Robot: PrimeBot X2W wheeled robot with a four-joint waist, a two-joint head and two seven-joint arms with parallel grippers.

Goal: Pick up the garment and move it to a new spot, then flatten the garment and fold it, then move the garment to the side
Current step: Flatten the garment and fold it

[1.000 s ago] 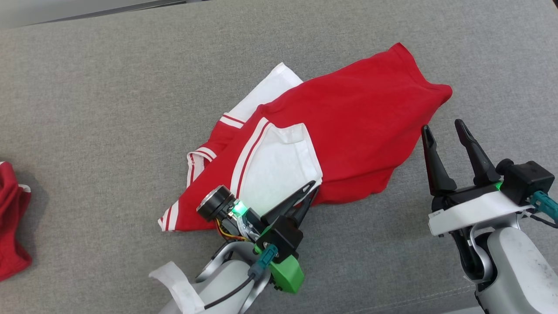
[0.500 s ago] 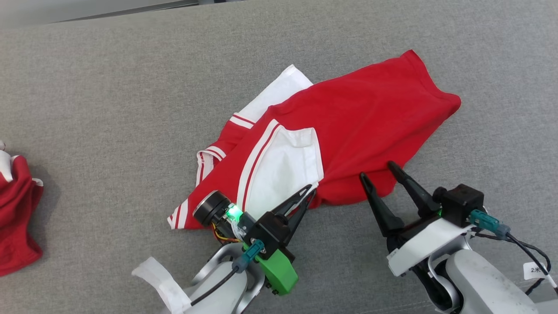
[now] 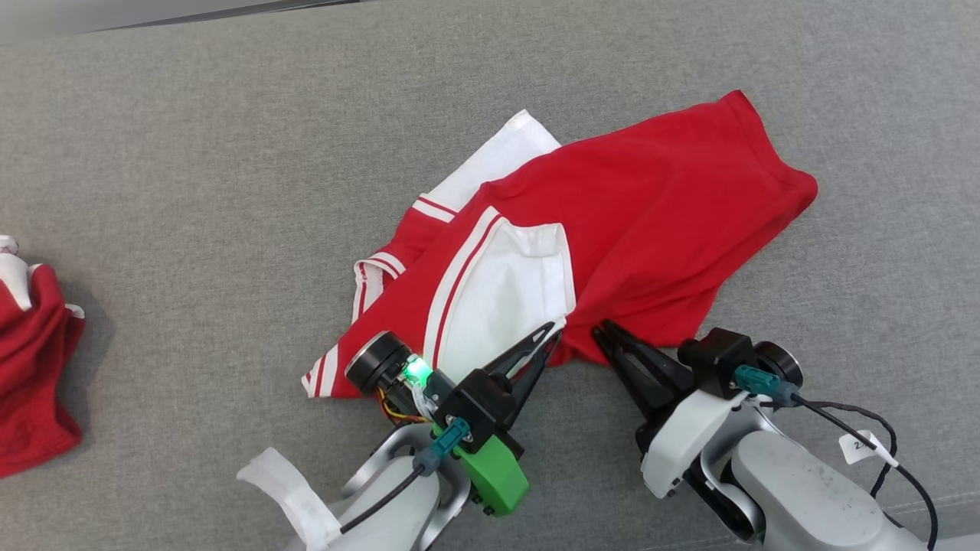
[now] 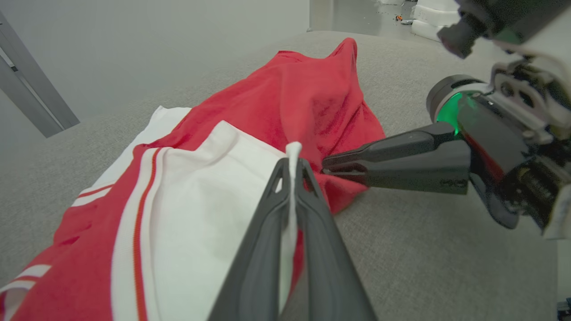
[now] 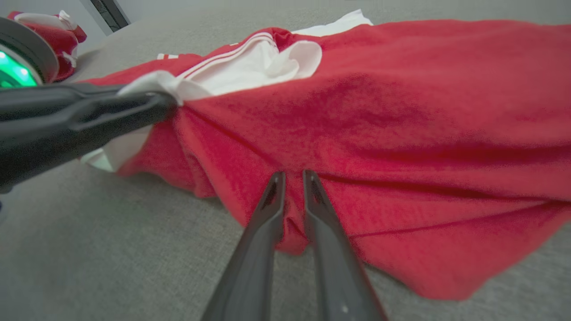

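Note:
The red garment (image 3: 635, 222) with white panels and striped trim lies crumpled on the grey cushioned surface (image 3: 191, 176). At its near edge my left gripper (image 3: 553, 332) is shut on the corner of a white panel; a sliver of white cloth shows between the fingers in the left wrist view (image 4: 292, 162). Just to its right, my right gripper (image 3: 600, 330) has its tips at the red hem. In the right wrist view its fingers (image 5: 291, 176) are drawn together, with red fabric (image 5: 401, 111) in the narrow gap. The two grippers' tips are a short distance apart.
A second red and white garment (image 3: 34, 375) lies bunched at the far left edge, also seen at the back of the right wrist view (image 5: 49, 26). Bare grey surface stretches left and far of the garment. The surface's front seam (image 3: 911, 501) runs near my right arm.
My right gripper swung left and down from beside the garment to its near red hem and went from open to shut. The left gripper held its grip. The camera shifted slightly.

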